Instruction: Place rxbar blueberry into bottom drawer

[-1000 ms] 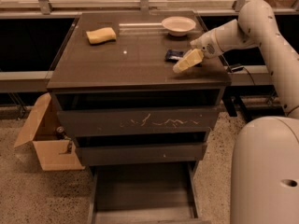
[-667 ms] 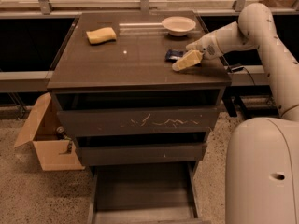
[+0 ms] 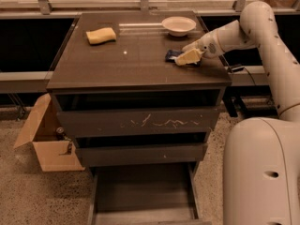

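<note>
The rxbar blueberry (image 3: 171, 55) is a dark blue bar lying on the cabinet top near its right edge; only its left end and a bit of its right end show. My gripper (image 3: 185, 58) reaches in from the right and sits directly over the bar, its pale fingers (image 3: 189, 57) covering most of it. The bottom drawer (image 3: 143, 191) is pulled out at floor level, a wide shallow tray with a plain floor, well below and in front of the gripper.
A yellow sponge (image 3: 101, 35) lies at the back left of the cabinet top (image 3: 131, 60). A white bowl (image 3: 178, 25) stands at the back right, just behind the gripper. A scratched top drawer front (image 3: 140, 122) and an open cardboard box (image 3: 47, 139) on the left floor.
The gripper has shifted slightly along the right side of the cabinet top, staying over the blue bar. Nothing else has moved.
</note>
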